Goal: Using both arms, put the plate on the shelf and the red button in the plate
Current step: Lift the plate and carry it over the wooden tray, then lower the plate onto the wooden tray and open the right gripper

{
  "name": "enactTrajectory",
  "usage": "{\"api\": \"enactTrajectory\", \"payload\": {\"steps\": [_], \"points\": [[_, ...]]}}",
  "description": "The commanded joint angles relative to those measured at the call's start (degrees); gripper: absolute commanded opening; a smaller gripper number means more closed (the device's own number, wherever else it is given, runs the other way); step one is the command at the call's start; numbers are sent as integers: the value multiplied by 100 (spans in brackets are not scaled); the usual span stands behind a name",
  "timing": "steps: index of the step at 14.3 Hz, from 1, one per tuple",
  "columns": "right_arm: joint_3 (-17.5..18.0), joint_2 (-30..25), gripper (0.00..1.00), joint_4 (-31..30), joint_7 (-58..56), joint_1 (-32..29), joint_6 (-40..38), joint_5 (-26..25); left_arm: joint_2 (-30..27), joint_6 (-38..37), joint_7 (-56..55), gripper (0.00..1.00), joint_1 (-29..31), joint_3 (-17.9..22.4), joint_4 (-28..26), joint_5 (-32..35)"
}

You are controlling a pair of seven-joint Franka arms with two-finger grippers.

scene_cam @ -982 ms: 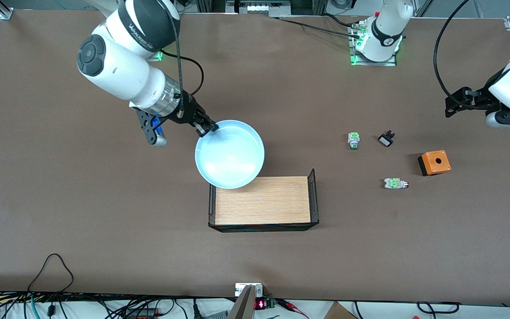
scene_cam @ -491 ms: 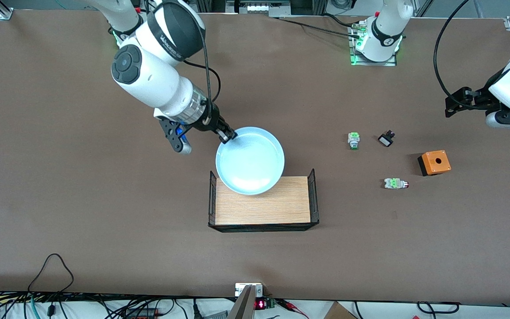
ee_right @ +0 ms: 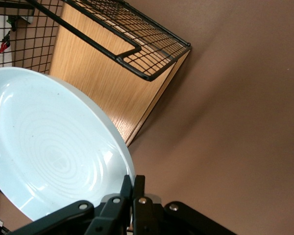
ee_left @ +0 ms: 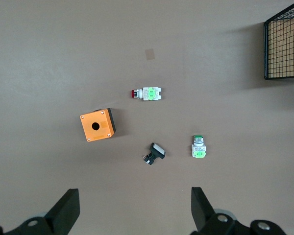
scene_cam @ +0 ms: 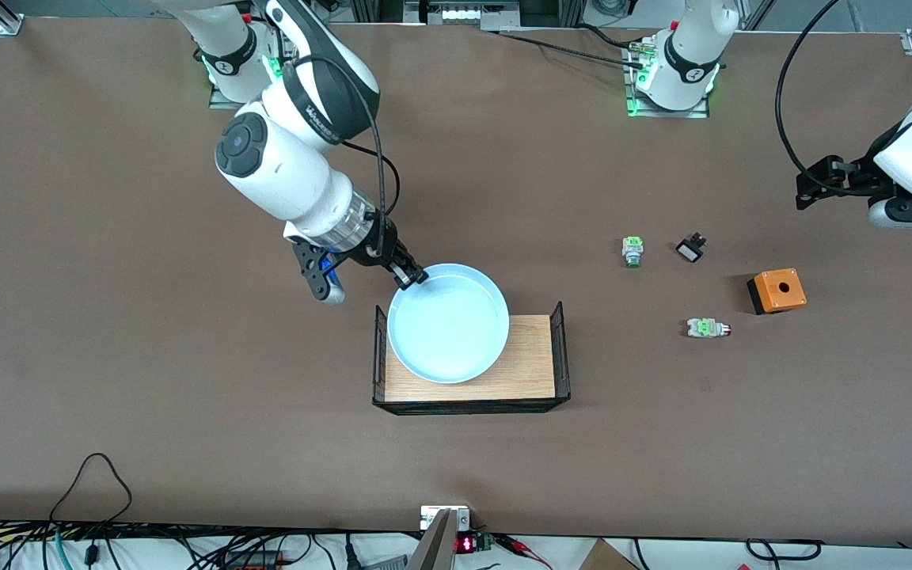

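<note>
The pale blue plate [scene_cam: 448,323] hangs over the wooden rack [scene_cam: 531,360], covering its end toward the right arm. My right gripper [scene_cam: 411,277] is shut on the plate's rim at the edge farthest from the front camera. The right wrist view shows the plate [ee_right: 49,147] pinched between the right gripper's [ee_right: 135,178] fingers, with the rack [ee_right: 103,63] under it. The red button [scene_cam: 708,328] lies on its side on the table toward the left arm's end. My left gripper [scene_cam: 812,186] waits open in the air; the left wrist view has the red button [ee_left: 147,93] well ahead of its [ee_left: 134,205] fingers.
A green-capped button [scene_cam: 632,251], a small black-and-white part [scene_cam: 690,249] and an orange box [scene_cam: 777,290] with a hole lie around the red button. The rack has black wire walls at both ends. Cables run along the table's front edge.
The right arm has carried the plate toward the front camera, from beside the rack to over its wooden floor. The left arm has not moved.
</note>
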Motion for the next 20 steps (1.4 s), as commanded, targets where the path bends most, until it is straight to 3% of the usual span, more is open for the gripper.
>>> {"api": "enactTrajectory", "payload": {"steps": [1,20], "points": [[-27,205,0,187,72,87,98,-93,29,-112,-30,100,-22,-6,151,47],[-63,733,0,196,-394,157,1047,-84,29,-112,-30,100,-22,-6,151,21]]}}
